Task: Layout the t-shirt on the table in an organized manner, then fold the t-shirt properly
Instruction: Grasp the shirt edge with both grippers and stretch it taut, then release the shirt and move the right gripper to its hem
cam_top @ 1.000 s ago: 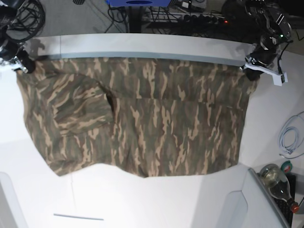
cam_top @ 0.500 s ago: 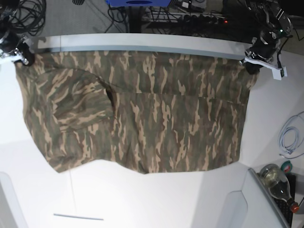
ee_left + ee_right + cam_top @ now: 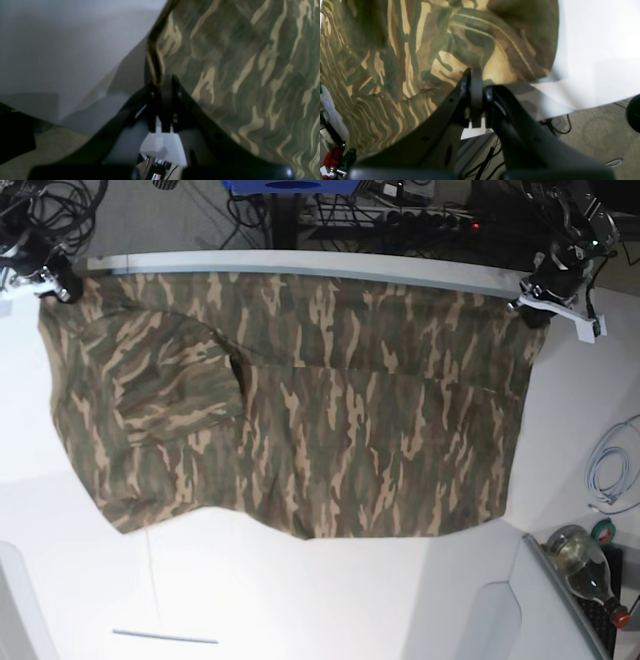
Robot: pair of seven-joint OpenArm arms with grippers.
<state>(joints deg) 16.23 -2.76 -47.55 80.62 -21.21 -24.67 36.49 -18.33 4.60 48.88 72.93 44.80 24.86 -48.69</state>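
Note:
The camouflage t-shirt lies spread wide across the white table, its far edge stretched between both grippers. In the base view my left gripper pinches the far right corner. My right gripper pinches the far left corner. The left wrist view shows the black fingers of the left gripper shut on a folded edge of the t-shirt. In the right wrist view my right gripper is shut on a stitched hem of the t-shirt. A sleeve lies doubled over the body at the left.
A grey strip runs along the table's far edge, with cables and a power strip on the floor behind. A glass bottle and a coiled white cable sit at the right. A short dark line marks the table's near left.
Both grippers have moved toward the far edge, dragging the shirt's top edge back toward the grey strip. The near hem has slid away from me a little.

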